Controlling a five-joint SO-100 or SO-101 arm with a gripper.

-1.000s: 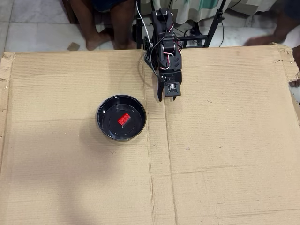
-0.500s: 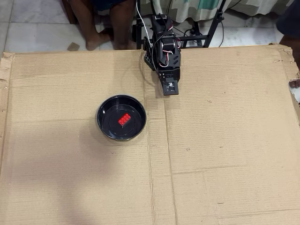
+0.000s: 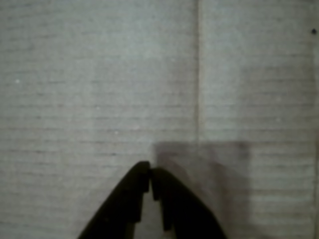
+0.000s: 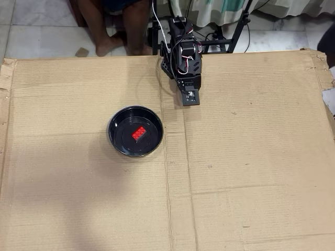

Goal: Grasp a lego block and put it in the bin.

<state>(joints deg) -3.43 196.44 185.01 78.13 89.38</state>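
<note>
One red lego block (image 4: 138,133) lying flat at the centre of one black bin (image 4: 114,142), on the cardboard sheet (image 4: 251,183) covering the work surface. Resting inside the rim, studs up, angled toward 2 o'clock in the overhead view: by all appearances dropped there, the task looking complete. One arm (image 4: 180,52) folded back at 12 o'clock of the sheet, well apart from the bin, at about 2 o'clock from it; likely parked clear because nothing remains to carry. One gripper (image 3: 150,180) hanging over bare cardboard in the wrist view, jaws pressed together at the tips with nothing between them, only a thin sliver of gap lower down. Shadow thrown toward 3 o'clock beside a vertical crease in the board. No second brick visible anywhere on the sheet. Bare legs of a bystander (image 4: 112,26) at 11 o'clock, beyond the cardboard's far edge, on the tiled floor.
</note>
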